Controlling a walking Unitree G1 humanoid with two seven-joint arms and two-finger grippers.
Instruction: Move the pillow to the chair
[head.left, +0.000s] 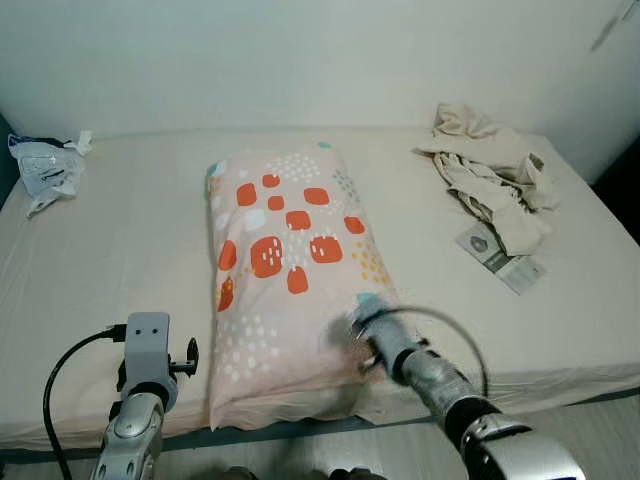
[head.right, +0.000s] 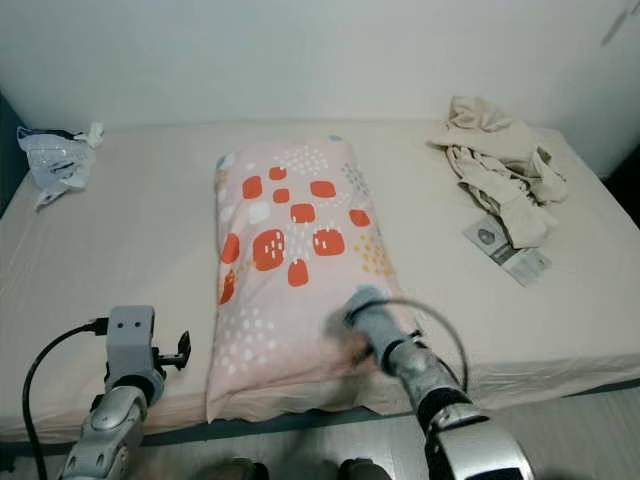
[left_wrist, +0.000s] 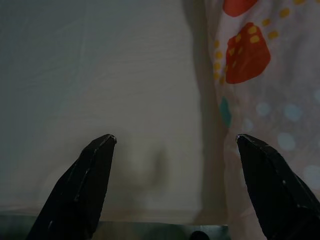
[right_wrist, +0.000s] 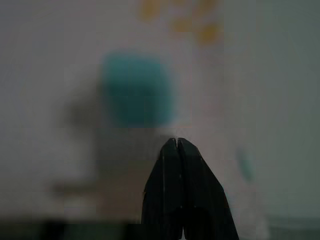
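Pink and soft, the pillow (head.left: 285, 270) lies lengthwise on the bed (head.left: 120, 250), patterned with orange-red blocks, white dots and a few teal patches, its near end reaching the bed's front edge. At the pillow's near right corner sits the right gripper (head.left: 358, 322) — blurred in the head views, low over the fabric. From its wrist camera the two black fingers (right_wrist: 172, 170) are pressed tip to tip, with nothing visibly pinched between them, and a blurry teal patch of the pillow lies just ahead of them. Whether the tips touch the cover I cannot tell.

Left of the pillow's near end, the left gripper (left_wrist: 175, 140) hangs above the bare sheet — its fingers spread wide, gripping nothing, the pillow's edge running just beside one fingertip. A black cable (head.left: 60, 375) loops off that arm.

Farther out from the pillow: a crumpled heap of beige clothing (head.left: 492, 170) lies well to its right near the wall, with a small grey-and-white packet (head.left: 500, 258) just below that heap. Well to the pillow's left, at the bed's far corner, sits a crinkled plastic bag (head.left: 45, 167). A white wall (head.left: 300, 60) backs the bed.
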